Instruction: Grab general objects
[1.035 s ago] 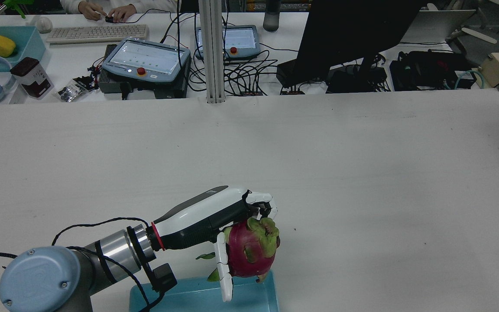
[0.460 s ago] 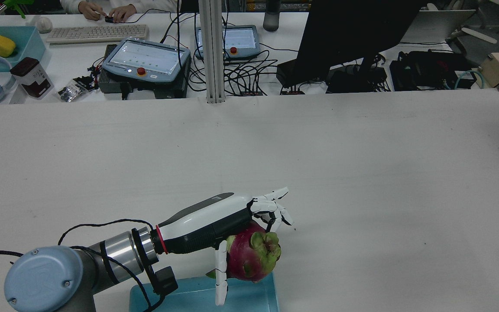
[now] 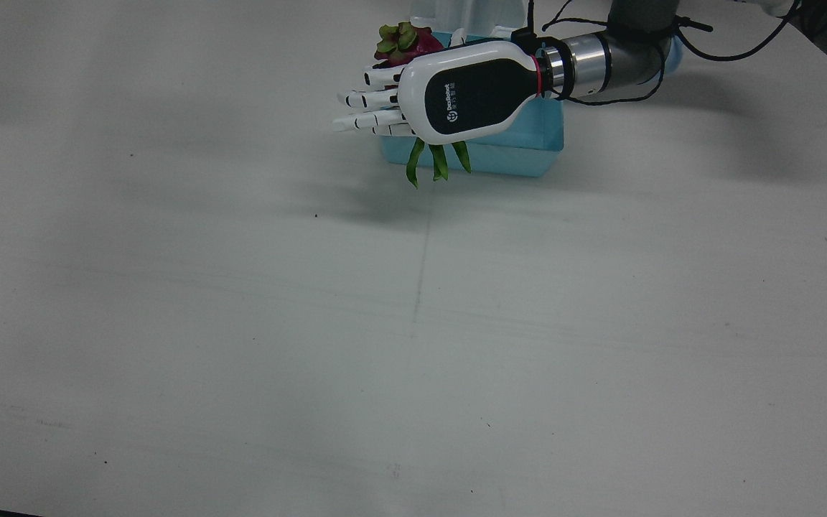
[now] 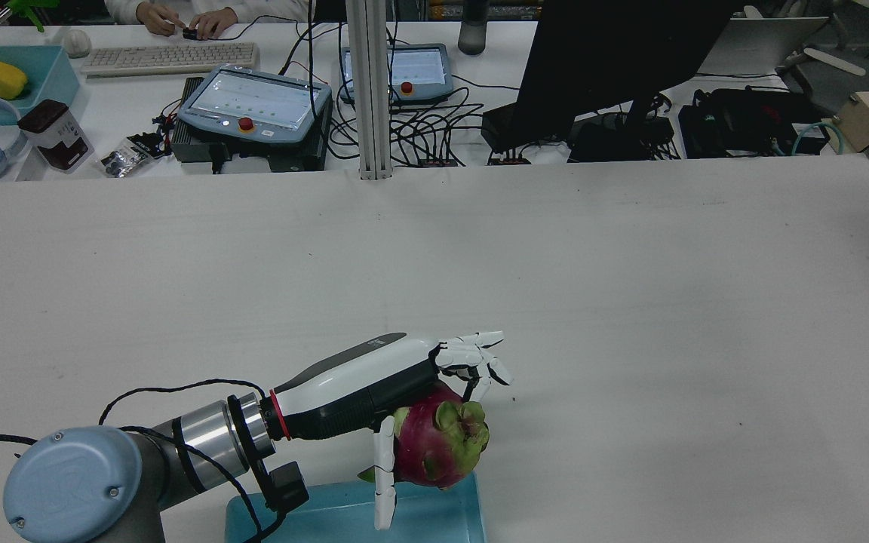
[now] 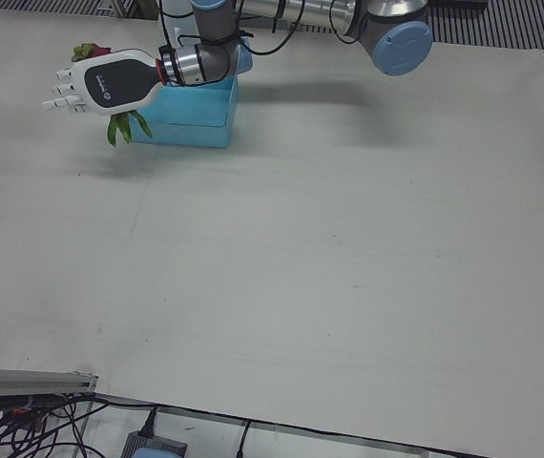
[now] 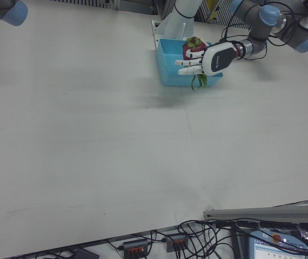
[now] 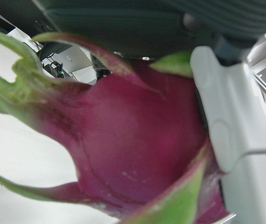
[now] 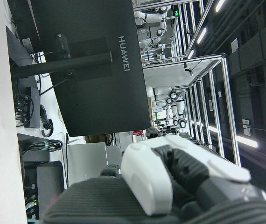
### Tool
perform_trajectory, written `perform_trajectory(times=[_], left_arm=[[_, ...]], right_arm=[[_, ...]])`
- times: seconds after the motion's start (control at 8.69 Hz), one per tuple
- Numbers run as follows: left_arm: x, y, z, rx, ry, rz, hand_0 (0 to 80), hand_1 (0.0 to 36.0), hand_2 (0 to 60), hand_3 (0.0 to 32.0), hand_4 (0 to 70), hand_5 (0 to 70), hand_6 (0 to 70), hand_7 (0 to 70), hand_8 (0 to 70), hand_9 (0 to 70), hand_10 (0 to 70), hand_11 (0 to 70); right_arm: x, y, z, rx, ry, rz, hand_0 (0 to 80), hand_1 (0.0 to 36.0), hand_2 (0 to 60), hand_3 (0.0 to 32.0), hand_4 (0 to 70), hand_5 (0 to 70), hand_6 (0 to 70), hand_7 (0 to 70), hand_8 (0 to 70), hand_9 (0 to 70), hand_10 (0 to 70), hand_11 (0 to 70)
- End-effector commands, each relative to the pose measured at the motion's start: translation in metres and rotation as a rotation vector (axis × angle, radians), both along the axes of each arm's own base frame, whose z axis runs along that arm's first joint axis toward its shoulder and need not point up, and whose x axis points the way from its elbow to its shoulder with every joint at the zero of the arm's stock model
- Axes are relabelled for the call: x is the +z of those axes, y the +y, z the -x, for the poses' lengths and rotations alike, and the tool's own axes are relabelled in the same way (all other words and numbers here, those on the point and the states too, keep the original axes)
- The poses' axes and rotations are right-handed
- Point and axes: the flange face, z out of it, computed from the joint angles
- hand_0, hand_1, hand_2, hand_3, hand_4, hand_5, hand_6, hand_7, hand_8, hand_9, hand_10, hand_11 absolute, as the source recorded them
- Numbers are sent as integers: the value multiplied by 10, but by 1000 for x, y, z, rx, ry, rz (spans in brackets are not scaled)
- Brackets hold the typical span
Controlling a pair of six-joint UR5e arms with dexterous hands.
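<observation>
One dragon fruit (image 4: 438,445), magenta with green scales, tucked right under the palm of the left robot hand (image 4: 389,381). In the rear view, sits at about 5 o'clock from the palm, over the corner of a blue bin (image 4: 434,520) near the bottom edge of the counter (image 4: 631,302). Cannot tell from here whether it touches the bin's rim.

In the front view, peeks out at about 11 o'clock from the back of the left robot hand (image 3: 442,97), only its leafy crown (image 3: 403,39) showing. Three long green leaf tips (image 3: 435,158) hang out at 6 o'clock, over the bin's front wall (image 3: 521,154).

Fills nearly the whole left hand view: red skin (image 7: 137,140) pressed close to the camera, one white finger segment (image 7: 231,121) lying against it at 3 o'clock.

Left robot hand spread wide, still holding the dragon fruit. Fingers (image 4: 480,354) stretched almost straight, pointing toward 2 o'clock in the rear view but for one bent down onto the fruit. Thumb (image 4: 383,483) pointing straight down at 6 o'clock, lying along the fruit's side. Underside of the palm looks to touch the top of the fruit. Same flat, extended pose in the left-front view (image 5: 100,84) and the right-front view (image 6: 211,58).

Right robot hand (image 8: 147,177) seen only as a white and black part in its own camera; cannot tell how far open, and nothing visible in it.
</observation>
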Motion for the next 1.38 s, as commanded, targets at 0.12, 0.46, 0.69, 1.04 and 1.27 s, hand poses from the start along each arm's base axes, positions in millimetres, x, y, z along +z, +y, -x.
perform_trajectory(times=[0.12,0.46,0.69,1.04,1.27], left_arm=[[4,6,-2,35,-14,-23,444,37,0,0,177,137,159,225,62,31,50,77],[13,7,-2,37,-10,-25,324,0,0,0,83,451,105,214,29,28,18,25],[28,7,0,37,12,-30,243,0,0,0,109,115,95,211,20,28,12,14],[35,5,1,38,-24,-13,82,0,0,0,2,700,116,228,13,31,18,20],[55,-4,13,15,-59,4,388,33,0,0,29,700,120,221,14,30,26,41]], right_arm=[[0,0,0,1,0,0,0,0,0,0,0,0,0,0,0,0,0,0],[0,0,0,-1,1,0,0,0,0,0,0,0,0,0,0,0,0,0],[0,0,0,-1,0,0,0,0,0,0,0,0,0,0,0,0,0,0],[0,0,0,-1,0,0,0,0,0,0,0,0,0,0,0,0,0,0],[0,0,0,-1,0,0,0,0,0,0,0,0,0,0,0,0,0,0]])
